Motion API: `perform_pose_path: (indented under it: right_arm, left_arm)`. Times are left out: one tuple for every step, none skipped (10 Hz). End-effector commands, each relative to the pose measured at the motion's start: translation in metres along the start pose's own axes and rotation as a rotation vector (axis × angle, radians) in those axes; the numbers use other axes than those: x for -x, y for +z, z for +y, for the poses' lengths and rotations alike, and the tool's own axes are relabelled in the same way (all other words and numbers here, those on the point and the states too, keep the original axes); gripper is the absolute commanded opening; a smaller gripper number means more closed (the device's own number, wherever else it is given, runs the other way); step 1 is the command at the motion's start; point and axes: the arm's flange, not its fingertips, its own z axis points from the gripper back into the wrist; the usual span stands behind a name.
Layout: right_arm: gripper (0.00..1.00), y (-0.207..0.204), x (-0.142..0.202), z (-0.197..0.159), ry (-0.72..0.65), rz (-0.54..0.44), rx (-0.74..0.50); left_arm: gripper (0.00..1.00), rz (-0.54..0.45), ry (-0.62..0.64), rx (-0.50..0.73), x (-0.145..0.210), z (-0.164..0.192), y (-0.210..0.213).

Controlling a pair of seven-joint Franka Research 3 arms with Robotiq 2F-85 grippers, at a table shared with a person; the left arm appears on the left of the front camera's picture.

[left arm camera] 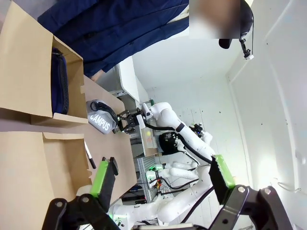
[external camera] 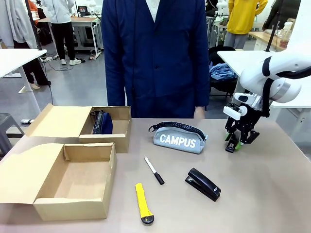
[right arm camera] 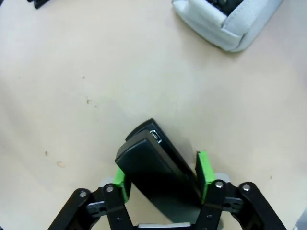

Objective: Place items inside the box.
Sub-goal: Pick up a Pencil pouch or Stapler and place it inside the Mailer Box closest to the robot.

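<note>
With our right hand (external camera: 234,144) closing on a small black object (right arm camera: 158,177) just right of the CAMPUS pouch (external camera: 179,140) and our left hand (left arm camera: 160,175) spread apart, we should lift high before crossing to the near-left box (external camera: 73,208).

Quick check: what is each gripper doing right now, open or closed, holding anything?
Left gripper: open, holding nothing.
Right gripper: closing on a small black device.

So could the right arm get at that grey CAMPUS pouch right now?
Probably not yet: the pouch lies close, with bare table between, but the right gripper seems to be closing on a black object between its pads.
</note>
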Motion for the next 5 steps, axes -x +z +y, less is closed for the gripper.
perform_pose_path:
  right_arm:
    - [0.00,0.0037,-0.0014,-0.0031,-0.025,0.003,-0.035]
    - [0.00,0.0048,-0.0002,-0.0021,-0.033,0.004,-0.042]
    - [0.06,0.0060,0.0013,-0.0001,-0.036,-0.008,-0.056]
    - [0.00,0.0055,0.0017,0.0002,-0.043,-0.006,-0.067]
    - [0.00,0.0058,0.0014,0.0006,-0.059,0.001,-0.091]
  left_arm:
    - [1.00,0.002,-0.012,0.011,0.0009,-0.0023,0.0007]
    - [1.00,0.002,-0.012,0.011,0.0009,-0.0023,0.0007]
    - [1.00,0.002,-0.012,0.011,0.0009,-0.0023,0.0007]
    - [1.00,0.002,-0.012,0.011,0.0009,-0.0023,0.0007]
    - [1.00,0.002,-0.012,0.011,0.0009,-0.0023,0.0007]
